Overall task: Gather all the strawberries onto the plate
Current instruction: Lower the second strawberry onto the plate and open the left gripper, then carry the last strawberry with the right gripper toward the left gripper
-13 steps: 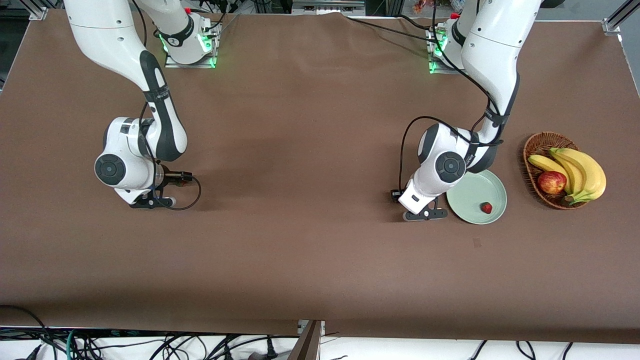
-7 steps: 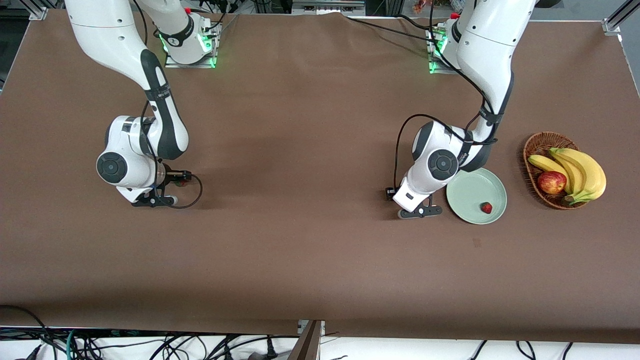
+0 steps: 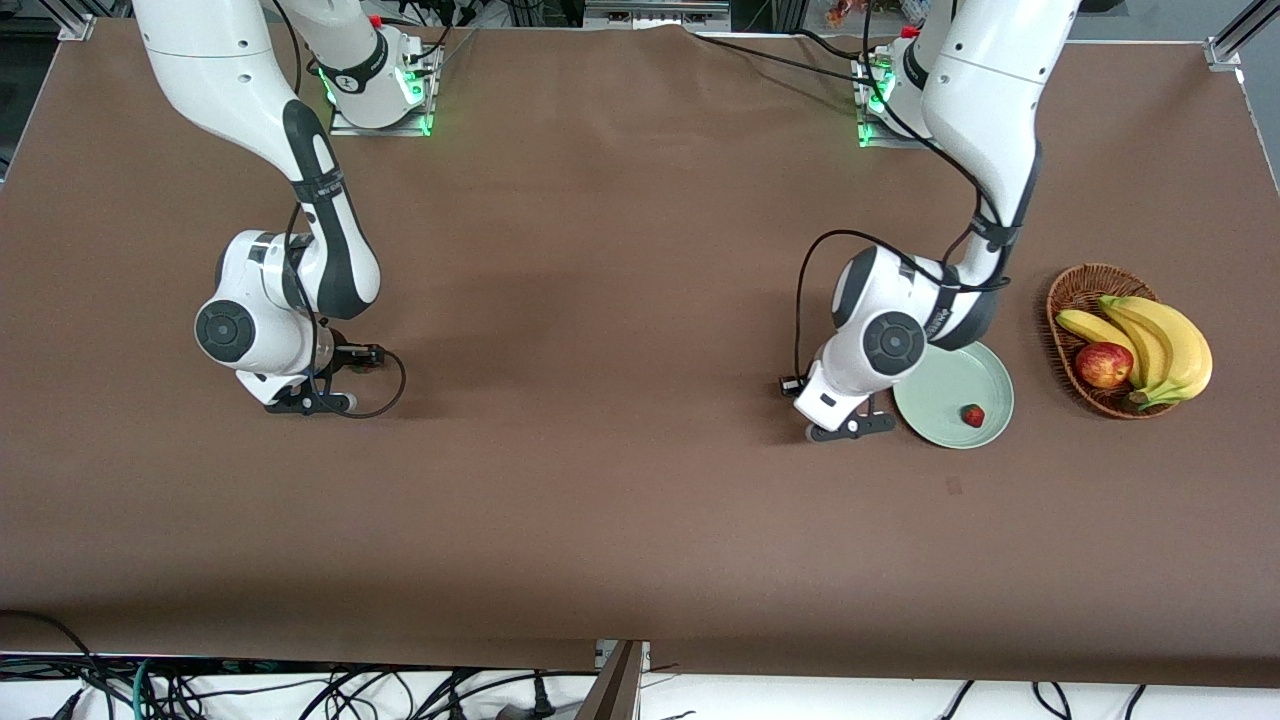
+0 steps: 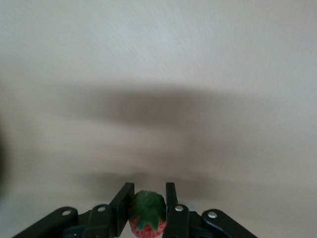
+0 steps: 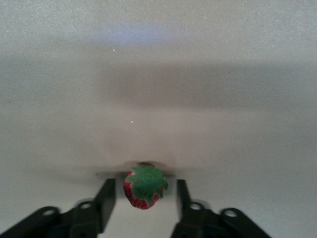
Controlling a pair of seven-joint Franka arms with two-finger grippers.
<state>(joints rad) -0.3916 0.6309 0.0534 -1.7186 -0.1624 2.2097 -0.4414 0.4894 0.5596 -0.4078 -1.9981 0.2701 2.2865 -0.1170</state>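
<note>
The pale mint-green plate [image 3: 940,390] lies toward the left arm's end of the table, with one strawberry [image 3: 972,415] on it. My left gripper [image 3: 850,428] is low over the table, just beside the plate's rim. In the left wrist view the left gripper [image 4: 148,189] is shut on a second strawberry [image 4: 147,214]. My right gripper [image 3: 305,400] is low over the table at the right arm's end. In the right wrist view the right gripper [image 5: 144,182] is open, with a third strawberry [image 5: 143,188] on the table between its fingers, which do not touch it.
A brown wicker basket [image 3: 1075,285] with bananas [image 3: 1160,345] and a red-yellow apple [image 3: 1103,364] stands beside the plate, nearer the left arm's end of the table. The brown table cover [image 3: 620,300] is bare between the two arms.
My left gripper drifted a little away from the plate, then back beside its rim. My right gripper barely shifted.
</note>
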